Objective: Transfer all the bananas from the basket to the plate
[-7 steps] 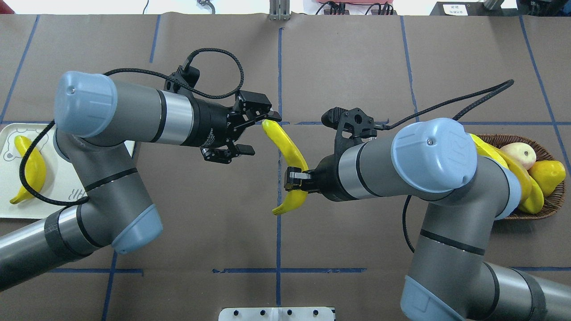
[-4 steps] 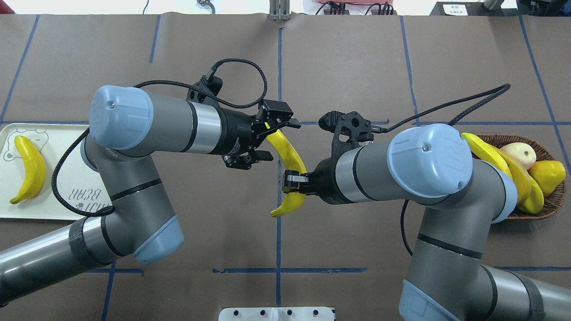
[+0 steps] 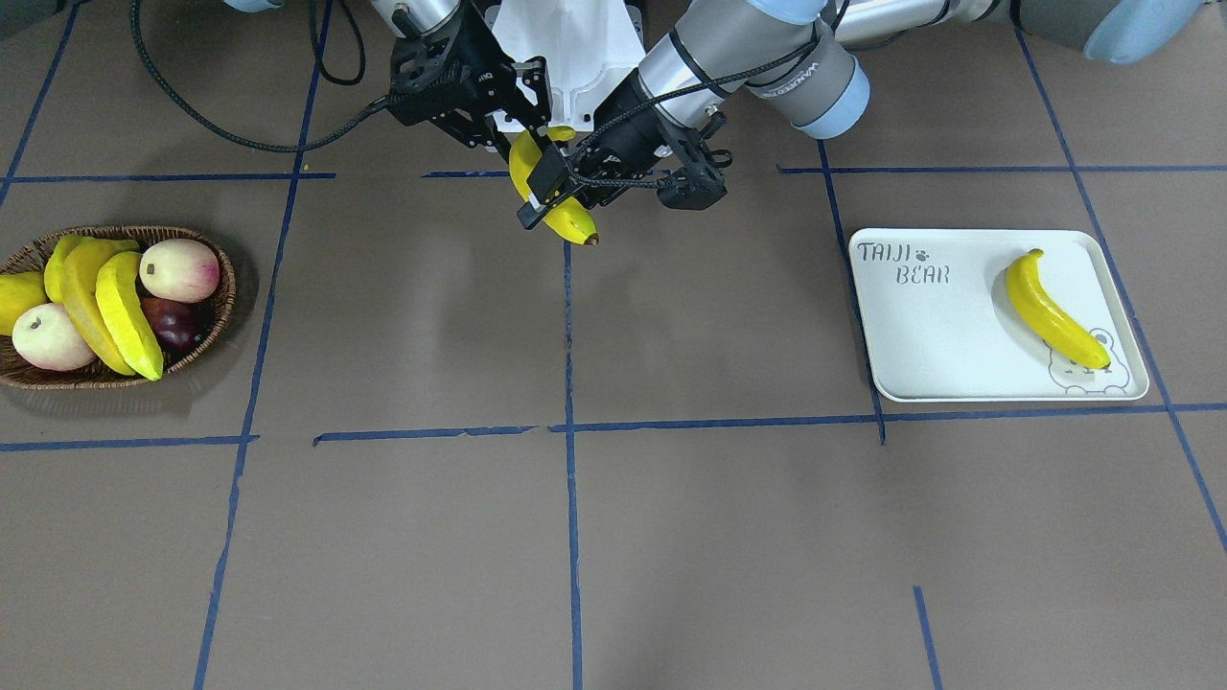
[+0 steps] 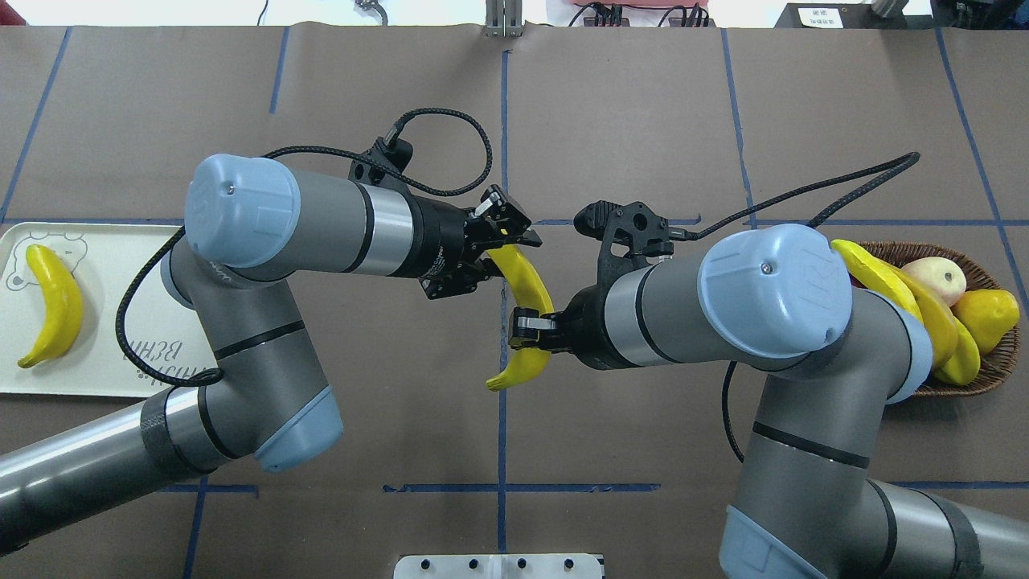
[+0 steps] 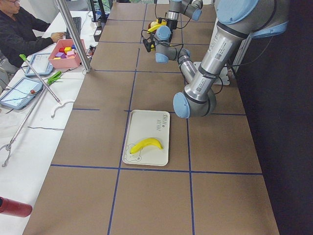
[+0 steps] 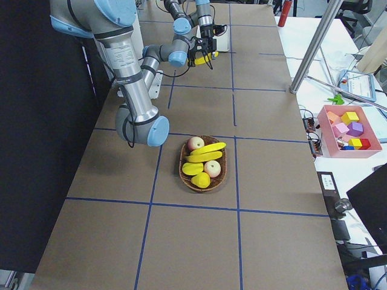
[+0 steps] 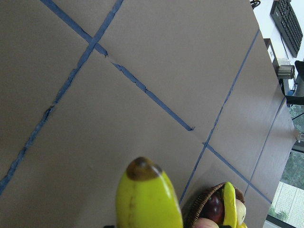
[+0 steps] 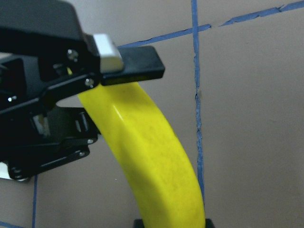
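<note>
Handoff spot is mid-air over the table centre: the right gripper [image 4: 526, 331] is clamped on the lower half of a banana [image 4: 526, 281]. The left gripper [image 4: 500, 245] has its fingers close around the top end (can't tell if it's actually pinching). A second banana [image 4: 56, 310] lies on the plate [image 4: 96, 241] at 9 o'clock. The other bananas [image 4: 924, 301] sit in the basket [image 4: 1001, 362] at 3 o'clock.
</note>
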You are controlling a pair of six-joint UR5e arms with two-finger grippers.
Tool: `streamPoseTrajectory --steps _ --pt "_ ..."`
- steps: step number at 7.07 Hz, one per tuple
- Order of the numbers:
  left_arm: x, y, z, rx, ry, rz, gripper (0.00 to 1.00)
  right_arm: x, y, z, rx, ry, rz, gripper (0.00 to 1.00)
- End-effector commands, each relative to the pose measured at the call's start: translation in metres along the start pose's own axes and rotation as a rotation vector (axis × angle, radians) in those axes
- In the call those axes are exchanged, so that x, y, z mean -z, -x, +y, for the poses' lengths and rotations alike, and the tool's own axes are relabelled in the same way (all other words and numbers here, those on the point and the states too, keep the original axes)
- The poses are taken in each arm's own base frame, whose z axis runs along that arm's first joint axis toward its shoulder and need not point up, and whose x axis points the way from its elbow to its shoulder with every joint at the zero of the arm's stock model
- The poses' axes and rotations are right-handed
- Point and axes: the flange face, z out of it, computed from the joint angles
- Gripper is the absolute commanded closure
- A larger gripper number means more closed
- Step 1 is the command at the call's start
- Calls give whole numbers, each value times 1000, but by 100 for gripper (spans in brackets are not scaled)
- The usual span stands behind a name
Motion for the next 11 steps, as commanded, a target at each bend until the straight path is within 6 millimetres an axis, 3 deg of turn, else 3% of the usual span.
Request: streamPoseTrajectory --steps 1,3,5,6,7,9,10,11 --pt "0 2 -2 -2 -2 -4 100 1 0 -1 0 0 -1 0" --pt "0 2 -3 -1 -4 -6 100 2 -1 -1 0 2 -3 0" --pt "-1 2 -17 1 -48 -57 100 26 5 4 10 15 -47 0" --pt "0 5 -36 -22 -91 -132 100 43 9 5 18 19 -78 0" --pt "0 15 -58 -55 -128 -275 100 62 2 -8 10 12 -89 0" --pt "50 79 -121 -207 -154 -457 100 107 -62 -70 -62 -13 -7 0" --pt "86 115 -147 -235 -150 -504 100 114 -110 -87 -13 -21 63 0" --pt "115 150 -174 -249 -158 -555 100 108 -152 -89 76 -6 134 0"
